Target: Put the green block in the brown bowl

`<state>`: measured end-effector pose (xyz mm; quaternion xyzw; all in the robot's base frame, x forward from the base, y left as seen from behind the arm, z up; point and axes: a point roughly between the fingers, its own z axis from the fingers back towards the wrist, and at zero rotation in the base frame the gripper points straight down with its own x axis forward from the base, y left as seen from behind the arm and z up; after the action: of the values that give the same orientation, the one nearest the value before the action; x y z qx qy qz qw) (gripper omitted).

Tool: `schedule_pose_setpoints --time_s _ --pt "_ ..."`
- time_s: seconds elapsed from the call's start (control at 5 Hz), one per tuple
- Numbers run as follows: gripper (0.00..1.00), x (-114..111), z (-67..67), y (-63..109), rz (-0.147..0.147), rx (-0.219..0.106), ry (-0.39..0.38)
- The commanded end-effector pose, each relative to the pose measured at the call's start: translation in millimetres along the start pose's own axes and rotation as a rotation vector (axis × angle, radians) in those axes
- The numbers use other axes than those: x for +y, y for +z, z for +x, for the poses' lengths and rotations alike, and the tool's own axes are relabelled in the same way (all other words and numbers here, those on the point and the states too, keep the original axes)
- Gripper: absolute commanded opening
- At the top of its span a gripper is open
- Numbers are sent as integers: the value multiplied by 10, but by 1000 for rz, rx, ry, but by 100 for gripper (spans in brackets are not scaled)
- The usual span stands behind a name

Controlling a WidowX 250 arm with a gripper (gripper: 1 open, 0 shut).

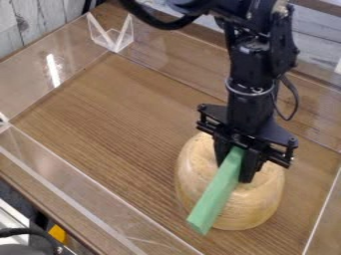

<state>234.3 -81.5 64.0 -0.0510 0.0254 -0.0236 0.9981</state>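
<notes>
End effector (237, 151) pinching the green block (216, 191), long axis slanting toward the bowl's (256, 204) near-left rim.

The brown bowl (256, 204) looks like pale tan wood with a speckled, grainy surface, more matt than shiny. The green block (214, 195) appears smooth, its solid colour unbroken by any visible grain, with a soft finish rather than a glossy one. The tabletop (118, 120) is brown and wood-like, finely streaked and low in sheen. The side panel (83, 189) along its edge looks like clear plastic, smooth and glossy, with pale reflections. The robot arm (250, 70) has dark, mostly matt surfaces with small shinier spots. The wall (30, 20) looks like weathered grey wooden boards.
</notes>
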Motion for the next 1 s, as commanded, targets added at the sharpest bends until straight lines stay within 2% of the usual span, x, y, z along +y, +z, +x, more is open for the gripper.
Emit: schedule_pose_setpoints --time_s 0.0,0.8 --pt "0 35 -6 -72 7 19 17" --pt "0 6 -69 -140 13 42 32"
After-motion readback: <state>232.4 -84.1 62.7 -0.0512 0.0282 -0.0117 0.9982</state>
